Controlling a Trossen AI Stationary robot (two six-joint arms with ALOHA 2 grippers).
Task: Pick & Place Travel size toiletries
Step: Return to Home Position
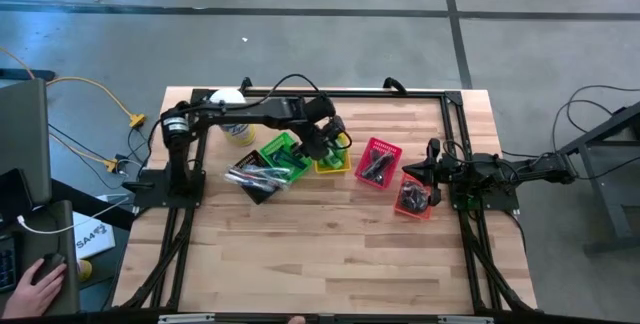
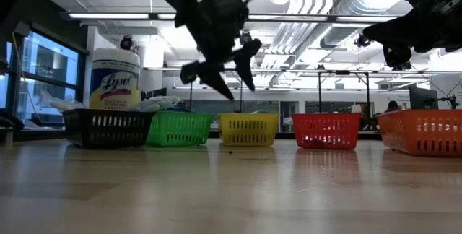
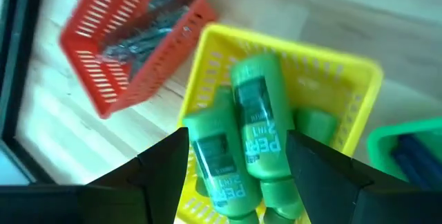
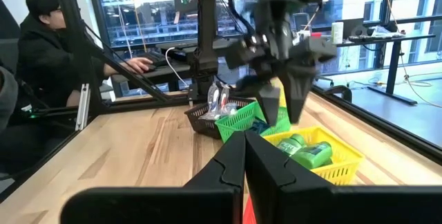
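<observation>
Left end effector (image 3: 237,140) wide, empty, over yellow basket (image 3: 345,68).
Wrist views show green bottles (image 3: 257,124) inside; low view hides them, shows rim clearance. Right end effector (image 4: 245,148) closed, 3 o'clock.

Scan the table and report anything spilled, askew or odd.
Nothing looks spilled or damaged. The baskets sit at mixed angles rather than in a row: the black basket is turned, and the orange basket sits off the line, nearer the right gripper. Green bottles lie piled in the yellow basket under the open left gripper.

Five small baskets (image 2: 248,128), one white tub (image 2: 115,79)
</observation>
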